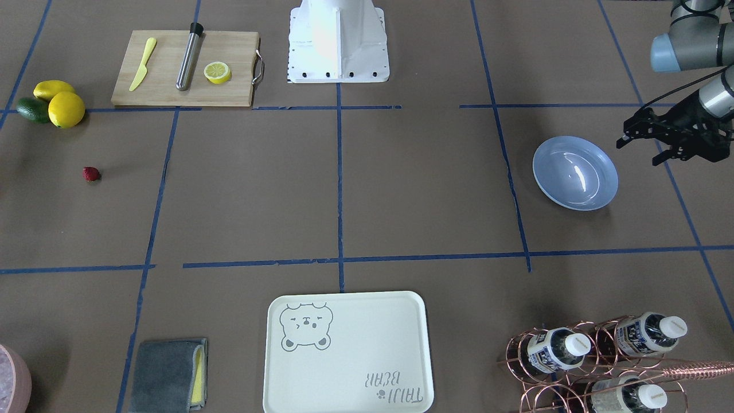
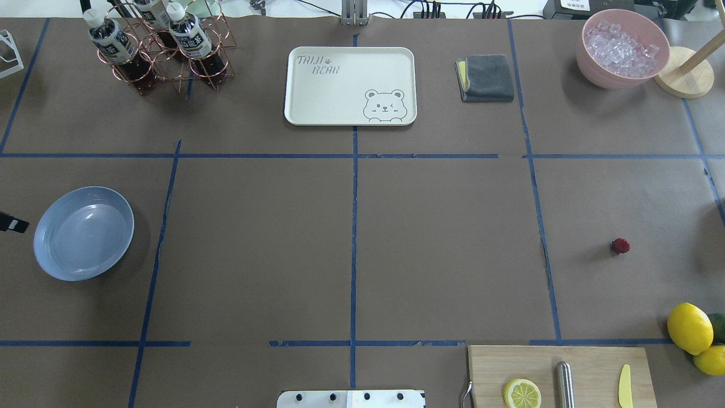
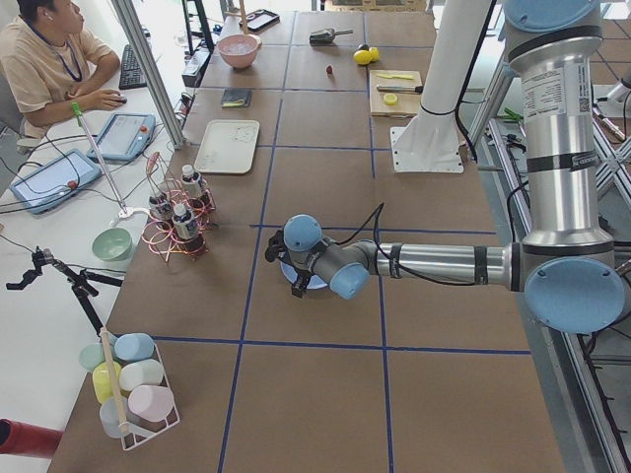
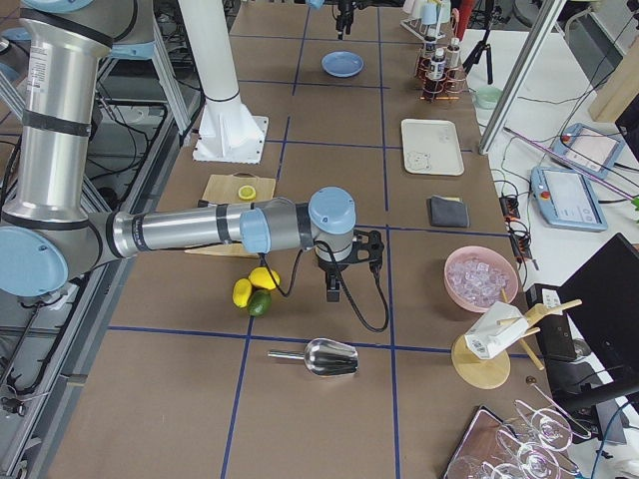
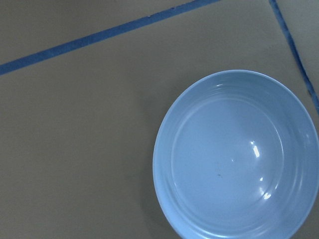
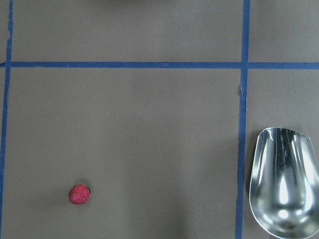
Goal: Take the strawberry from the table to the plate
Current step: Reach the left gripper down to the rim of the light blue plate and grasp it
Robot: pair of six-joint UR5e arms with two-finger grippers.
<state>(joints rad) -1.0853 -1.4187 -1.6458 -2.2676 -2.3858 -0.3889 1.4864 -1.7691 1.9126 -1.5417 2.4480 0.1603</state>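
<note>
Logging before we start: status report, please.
Left pincer open, beside plate. Right pincer hovering, open. Strawberry on table, ungrasped. Nothing blocking it.

My left arm stretches out low and level; my left end effector [image 1: 637, 150] hangs with jaws apart, holding nothing. My right arm also lies level, my right end effector [image 4: 334, 282] pointing down, its jaws open.

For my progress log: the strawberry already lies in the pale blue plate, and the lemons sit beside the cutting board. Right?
No. The strawberry lies on the bare table, far from the empty plate, as the overhead view shows. The lemons do sit beside the cutting board.
</note>
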